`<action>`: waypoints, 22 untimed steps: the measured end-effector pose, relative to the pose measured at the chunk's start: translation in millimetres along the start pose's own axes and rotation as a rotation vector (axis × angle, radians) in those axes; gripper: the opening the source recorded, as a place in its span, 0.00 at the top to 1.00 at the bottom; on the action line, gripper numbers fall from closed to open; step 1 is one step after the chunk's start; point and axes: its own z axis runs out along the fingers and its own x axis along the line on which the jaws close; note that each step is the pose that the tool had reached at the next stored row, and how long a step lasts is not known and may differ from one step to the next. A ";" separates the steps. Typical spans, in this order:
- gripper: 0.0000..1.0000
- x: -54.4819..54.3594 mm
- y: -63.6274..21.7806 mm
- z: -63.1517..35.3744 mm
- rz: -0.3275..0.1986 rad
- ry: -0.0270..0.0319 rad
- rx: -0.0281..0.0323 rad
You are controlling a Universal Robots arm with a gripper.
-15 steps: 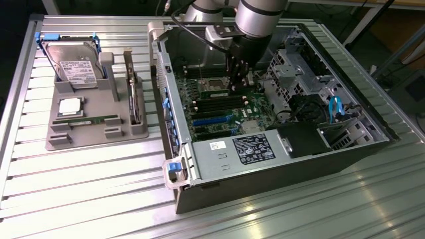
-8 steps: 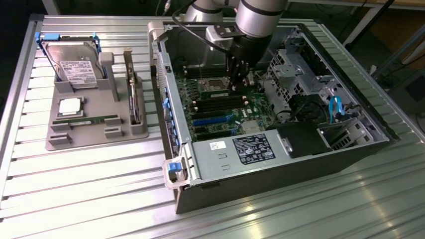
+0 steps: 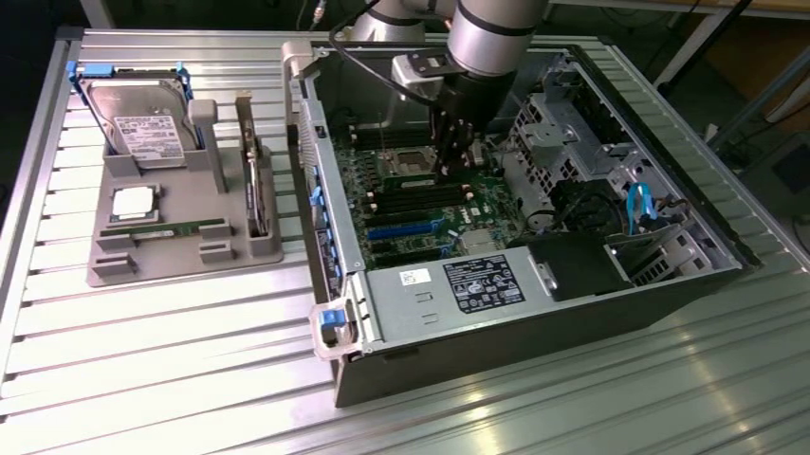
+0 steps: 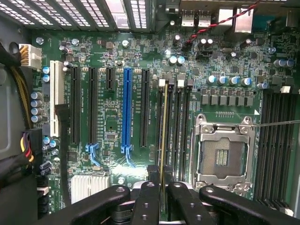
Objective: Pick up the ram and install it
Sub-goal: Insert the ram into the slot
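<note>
The ram (image 4: pixel 163 136) shows edge-on as a thin yellowish-green strip, standing in a memory slot of the motherboard (image 4: pixel 112 126) beside the empty processor socket (image 4: pixel 222 154). My gripper (image 4: pixel 163 190) is shut on its near end, with a black finger (image 4: pixel 149 197) on each side. In the exterior view my gripper (image 3: pixel 453 163) reaches straight down into the open computer case (image 3: pixel 532 332), over the memory slots next to the socket (image 3: pixel 408 159). The ram itself is hidden there behind the fingers.
On the exterior view's left stands a grey holder tray (image 3: pixel 114 270). It carries a hard drive (image 3: pixel 142 118), a square silver chip (image 3: pixel 133 202) and another green stick (image 3: pixel 165 228). The power supply (image 3: pixel 475 284) and drive cage (image 3: pixel 570 133) crowd the case around the arm.
</note>
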 end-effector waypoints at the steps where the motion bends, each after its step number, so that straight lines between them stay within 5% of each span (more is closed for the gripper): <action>1: 0.87 -0.1 0.0 1.9 0.000 -0.0001 0.0001; 22: 0.87 -0.4 1.4 17.2 0.000 -0.0009 0.0015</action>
